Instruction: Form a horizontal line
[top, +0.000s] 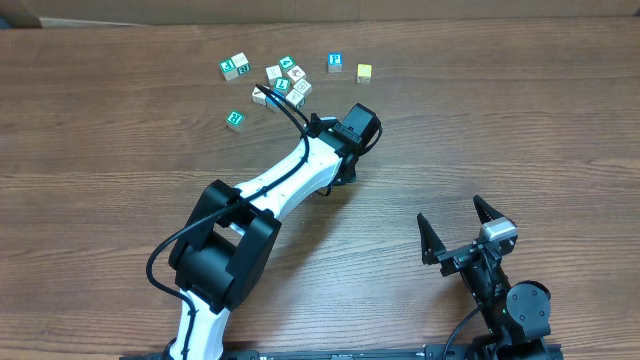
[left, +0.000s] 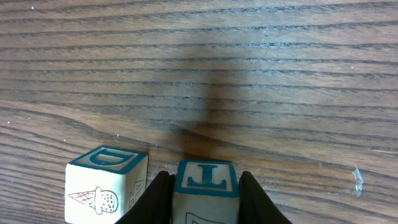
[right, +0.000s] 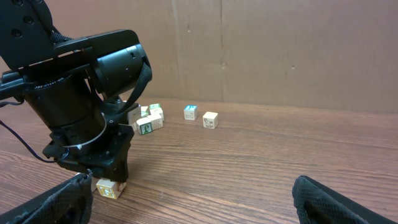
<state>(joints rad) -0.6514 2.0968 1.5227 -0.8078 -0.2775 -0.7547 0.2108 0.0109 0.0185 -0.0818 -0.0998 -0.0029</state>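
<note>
On the wood-grain table (top: 520, 120), toward its middle, the horizontal line (left: 124, 167) is barely begun. The left gripper (left: 205, 204) clamps the T cube (left: 205, 177) just beside the D cube (left: 102, 186), seemingly not touching. Slide it flush, faces aligned, before releasing. The right gripper (top: 450, 212) gapes open near the front-right corner.
</note>
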